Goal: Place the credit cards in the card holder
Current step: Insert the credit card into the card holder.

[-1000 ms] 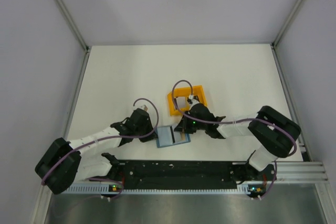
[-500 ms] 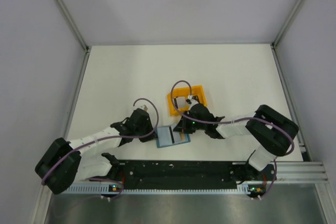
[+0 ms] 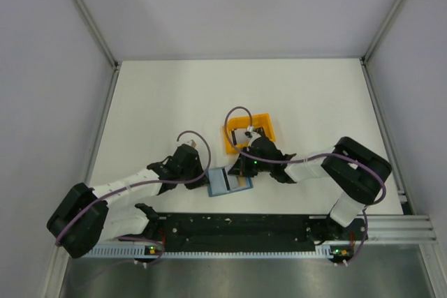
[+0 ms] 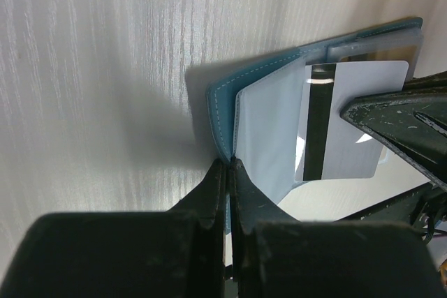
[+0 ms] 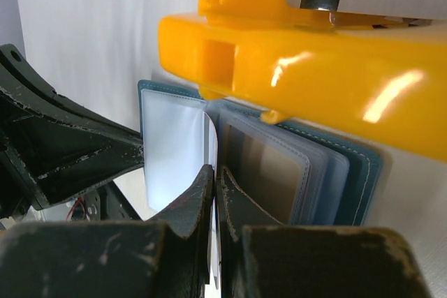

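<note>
The teal card holder lies open in front of the arm bases, its clear sleeves fanned out. My left gripper is shut on the left edge of its teal cover. A white credit card with a black stripe stands partly inside a clear sleeve. My right gripper is shut on that card's outer edge, and its fingers show at the right of the left wrist view. A brownish card sits in another sleeve.
The orange tray stands just behind the holder, its wall hanging close over the right gripper. The left gripper's dark fingers fill the left side of the right wrist view. White tabletop extends behind and to the sides.
The right gripper has edged slightly left toward the holder with the white card. The left gripper and the holder have stayed put.
</note>
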